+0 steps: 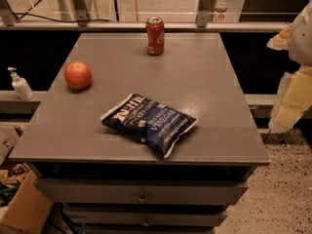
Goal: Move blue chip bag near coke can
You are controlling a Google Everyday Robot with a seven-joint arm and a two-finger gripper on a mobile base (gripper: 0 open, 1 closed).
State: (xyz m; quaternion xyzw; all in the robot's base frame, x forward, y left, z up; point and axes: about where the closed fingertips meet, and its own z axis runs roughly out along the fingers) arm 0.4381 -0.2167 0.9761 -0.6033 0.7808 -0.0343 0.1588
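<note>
The blue chip bag (148,123) lies flat near the front middle of the grey table (204,82), its white lettering facing up. The coke can (155,35) stands upright at the far middle edge of the table, well apart from the bag. My gripper (292,82) is at the right edge of the view, off the table's right side and above floor level, away from both the bag and the can. It holds nothing that I can see.
A round orange-red fruit (78,75) sits on the table's left part. A white pump bottle (20,84) stands on a ledge left of the table. Drawers (141,194) run below the tabletop. Cardboard boxes (24,208) are at the lower left.
</note>
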